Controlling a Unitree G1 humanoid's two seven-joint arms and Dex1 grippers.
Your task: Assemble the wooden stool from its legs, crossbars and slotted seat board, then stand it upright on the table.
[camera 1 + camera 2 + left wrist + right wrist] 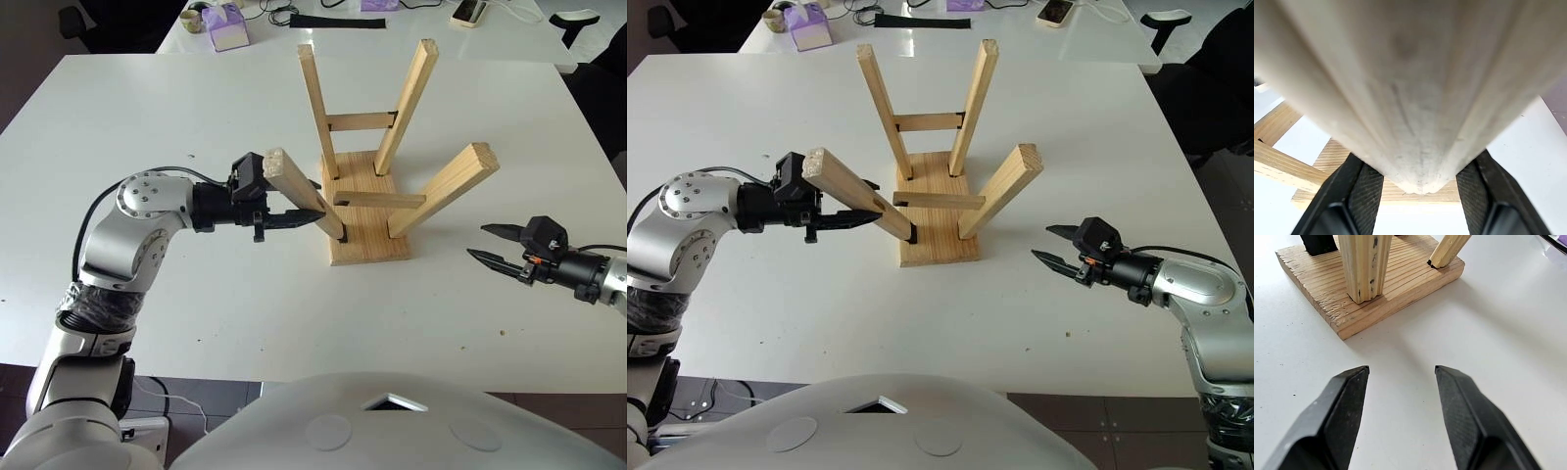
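Stool (367,176) sits inverted near the middle of the table (147,147): slotted seat board (367,245) flat on the surface, legs pointing up. Pale, unfinished wood; grooves run across the board's face. Count: one seat board, four legs, two crossbars seen. Far-left leg (318,108) and far-right leg (407,103) stand steep, leaning toward each other at their feet, joined by the upper crossbar (358,121). Near-left leg (294,186) splays toward 10 o'clock, near-right leg (446,186) toward 2 o'clock; the lower crossbar (380,200) is joined only to the near-right leg. Left arm reaches in level from 9 o'clock of the board, elbow bent, forearm well above the table. Left tool (313,201) is closed around the near-left leg, well above the board; its pads (1369,191) sit on both sides of the wood. Right arm lies low at 4 o'clock of the board, forearm pointing toward 10 o'clock. Right tool (1400,369) is spread apart, holding nothing, hovering over bare table, apart from the board's near corner.
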